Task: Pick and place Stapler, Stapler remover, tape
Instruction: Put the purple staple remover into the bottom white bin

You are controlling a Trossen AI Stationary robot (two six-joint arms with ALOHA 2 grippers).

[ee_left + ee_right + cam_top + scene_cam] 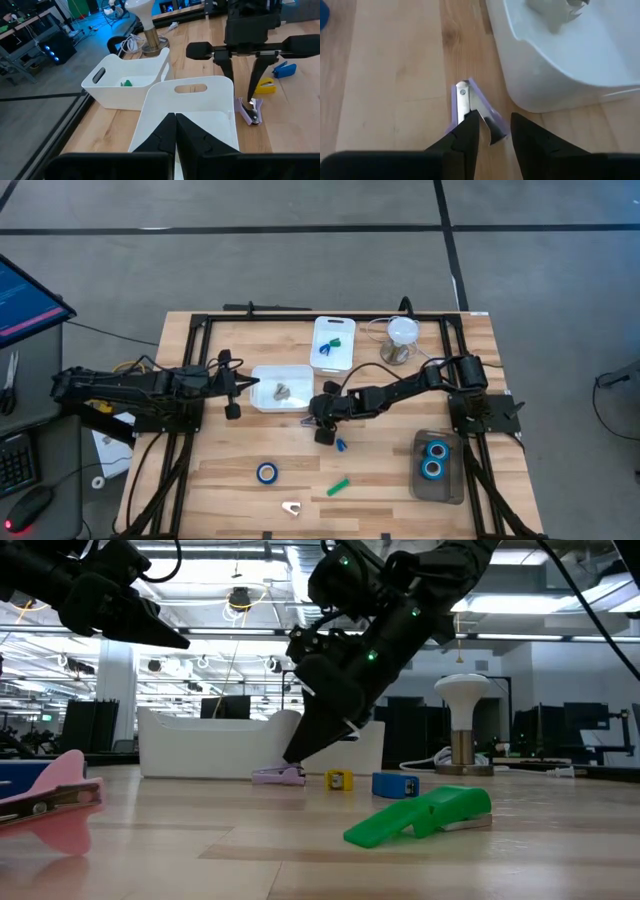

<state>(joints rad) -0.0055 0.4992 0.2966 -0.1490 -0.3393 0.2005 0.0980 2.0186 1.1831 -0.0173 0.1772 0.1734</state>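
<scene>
**Desk:** What is the right gripper [495, 120] doing?

**Photographer:** It is reaching down near the middle of the table, its two fingers standing parted over the purple staple remover [465, 97]. One finger is covering part of the remover, which is lying flat on the wood. I cannot tell whether the fingers are pressing on it.

**Desk:** And around it?

**Photographer:** Seen from above, the near white tub [268, 375] is sitting just beside the gripper at its ten o'clock, with a grey object lying inside. The left gripper [175, 120] is hanging at that tub's nine o'clock edge, fingers pressed together and carrying nothing.

**Desk:** Where is the tape?

**Photographer:** One blue tape roll [266, 472] is lying alone on the wood at the right gripper's seven o'clock. Two more tape rolls [433, 448] are resting in the grey tray [455, 485] at its four o'clock, well apart from it.

**Desk:** The rest?

**Photographer:** The green stapler [338, 486] is lying at six o'clock, the pink staple remover [50, 802] beyond it by the table's edge. The far white tub [335, 328] is standing at twelve o'clock.
</scene>
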